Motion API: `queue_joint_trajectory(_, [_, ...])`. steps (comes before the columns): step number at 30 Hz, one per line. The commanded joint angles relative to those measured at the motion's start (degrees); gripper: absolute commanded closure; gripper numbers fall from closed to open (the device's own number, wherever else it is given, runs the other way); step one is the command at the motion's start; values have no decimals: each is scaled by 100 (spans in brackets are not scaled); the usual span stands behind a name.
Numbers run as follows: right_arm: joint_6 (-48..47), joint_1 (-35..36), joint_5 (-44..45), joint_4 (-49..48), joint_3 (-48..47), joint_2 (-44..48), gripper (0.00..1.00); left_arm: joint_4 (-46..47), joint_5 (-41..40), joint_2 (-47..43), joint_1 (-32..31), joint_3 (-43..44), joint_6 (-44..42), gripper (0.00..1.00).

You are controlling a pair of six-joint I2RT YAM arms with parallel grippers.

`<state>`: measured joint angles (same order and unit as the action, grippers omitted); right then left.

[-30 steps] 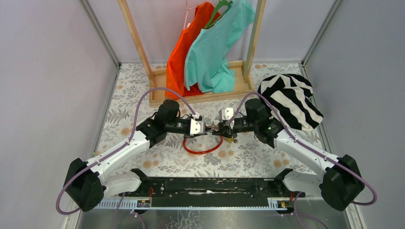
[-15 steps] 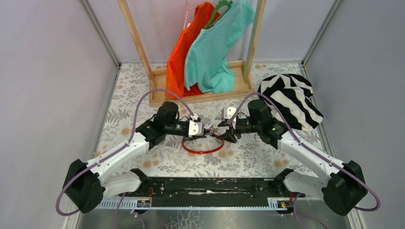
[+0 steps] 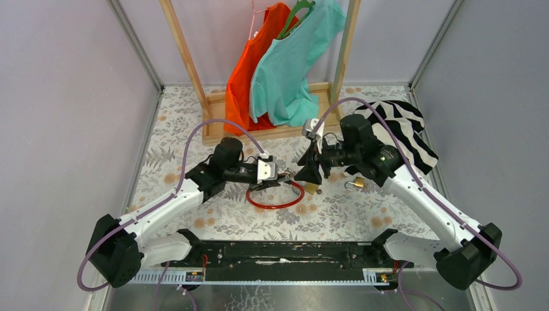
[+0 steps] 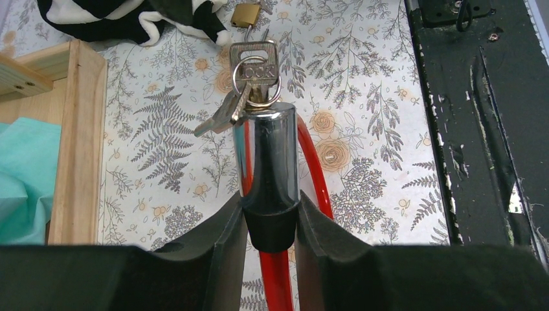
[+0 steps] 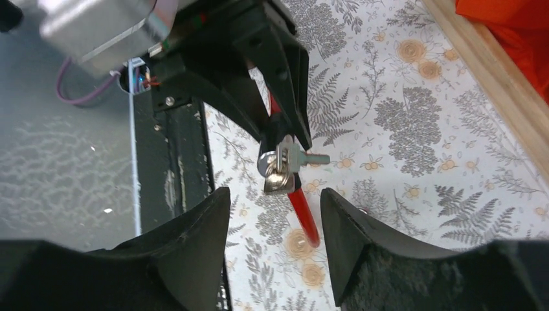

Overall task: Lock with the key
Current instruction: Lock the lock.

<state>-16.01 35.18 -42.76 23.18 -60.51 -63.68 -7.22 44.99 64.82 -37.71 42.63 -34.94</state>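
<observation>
A red cable lock [image 3: 275, 202] hangs looped above the floral table. My left gripper [image 3: 277, 180] is shut on its chrome barrel [image 4: 270, 162], seen up close in the left wrist view between the pads [image 4: 220, 246]. A silver key [image 4: 256, 61] sits in the barrel's end, with a ring and spare keys [image 4: 220, 116] hanging from it. My right gripper [image 3: 309, 172] is open and empty, a short way back from the key. In the right wrist view the key [image 5: 294, 157] and ring show just beyond my open right gripper [image 5: 273, 197].
A brass padlock [image 3: 354, 184] lies on the table right of the lock and shows in the left wrist view [image 4: 245, 14]. A striped cloth [image 3: 395, 133] lies at the right. A wooden rack [image 3: 272, 129] with orange and teal shirts stands behind. A black rail [image 3: 285, 253] runs along the near edge.
My right gripper was at the key; it has let go, opened, and drawn back up and to the right. My left gripper still holds the barrel in place.
</observation>
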Motion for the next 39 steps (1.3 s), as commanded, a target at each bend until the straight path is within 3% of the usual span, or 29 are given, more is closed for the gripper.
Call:
queue_joint_trajectory(1, [893,-29,-134,483,-573,-419,42,-91,-119,114,31,9,119,100])
queue_joint_trajectory(8, [1123,-37,160,579,-704,-736,48,-86,-100,94,28,-3,84,100])
queue_joint_trajectory(25, [1321,-37,-395,293,-776,-1005,63,-86,-87,83,27,-26,9,100])
queue_joint_trajectory(27, [1258,-37,-363,292,-787,-997,71,-86,-86,97,27,-43,-4,100])
queue_joint_trajectory(33, [633,-35,-260,441,-810,-942,83,-91,-62,83,16,-68,-25,100])
queue_joint_trajectory(39, [-870,-29,-405,422,-666,-748,89,-86,2,70,17,-56,18,100])
